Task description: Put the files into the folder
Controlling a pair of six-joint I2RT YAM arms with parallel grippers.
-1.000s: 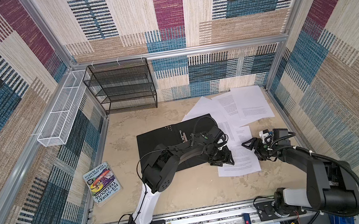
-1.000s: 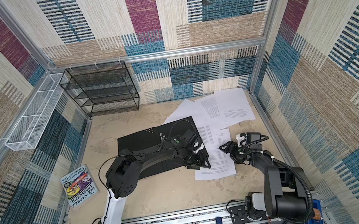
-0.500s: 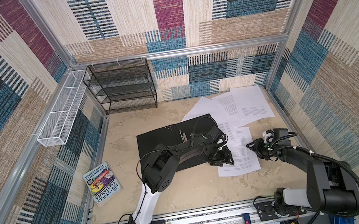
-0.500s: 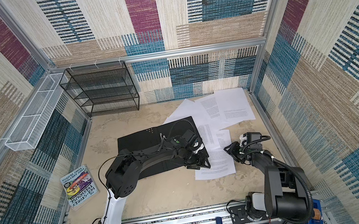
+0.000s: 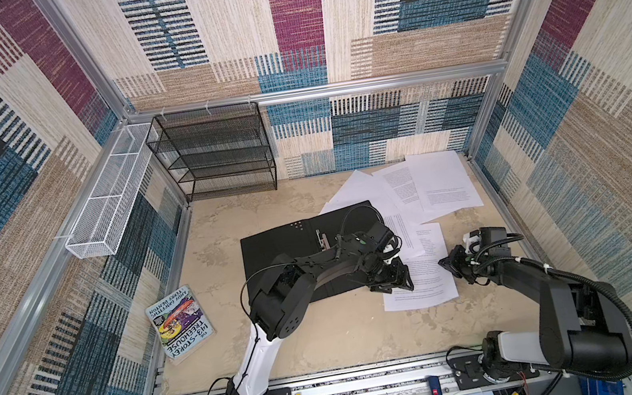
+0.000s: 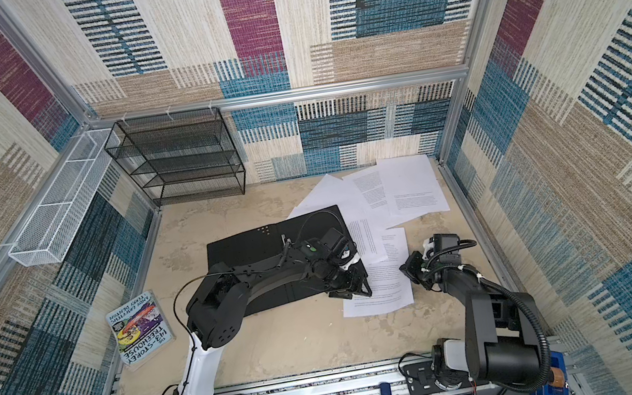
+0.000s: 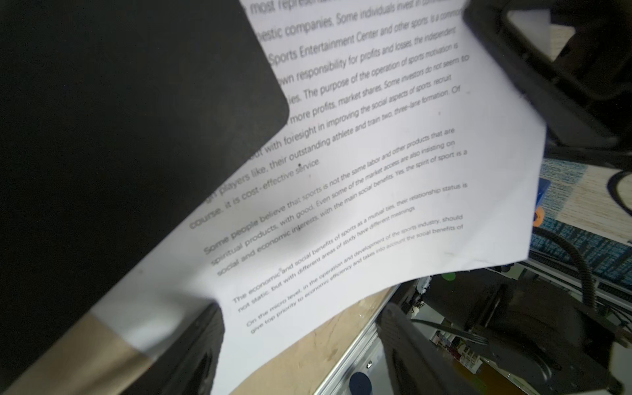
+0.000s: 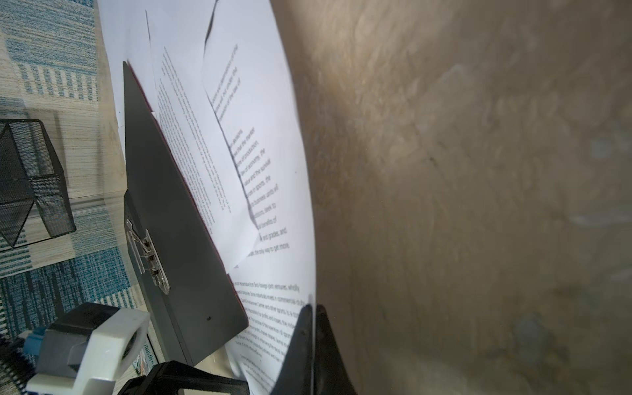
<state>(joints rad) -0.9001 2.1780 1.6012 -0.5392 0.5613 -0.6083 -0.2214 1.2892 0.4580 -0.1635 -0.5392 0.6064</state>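
The folder (image 5: 306, 258) lies open on the table, black inside up, its metal spine clip (image 8: 147, 253) showing in the right wrist view. Several files lie fanned to its right; the nearest sheet (image 5: 423, 288) lies partly under the folder's corner (image 7: 136, 102). My right gripper (image 8: 313, 307) is shut on that sheet's right edge, which curls up off the table; in both top views it sits at the sheet's right side (image 6: 410, 271). My left gripper (image 5: 391, 280) hangs open over the sheet's left part, next to the folder's corner, nothing between its fingers (image 7: 205, 342).
A colourful paperback book (image 5: 181, 322) lies at the front left. A black mesh shelf (image 5: 216, 154) stands against the back wall and a white wire basket (image 5: 109, 198) hangs on the left wall. More sheets (image 5: 442, 180) reach the back right corner.
My right gripper's jaws have closed on the nearest sheet's right edge. The left gripper has opened slightly wider and stayed in place.
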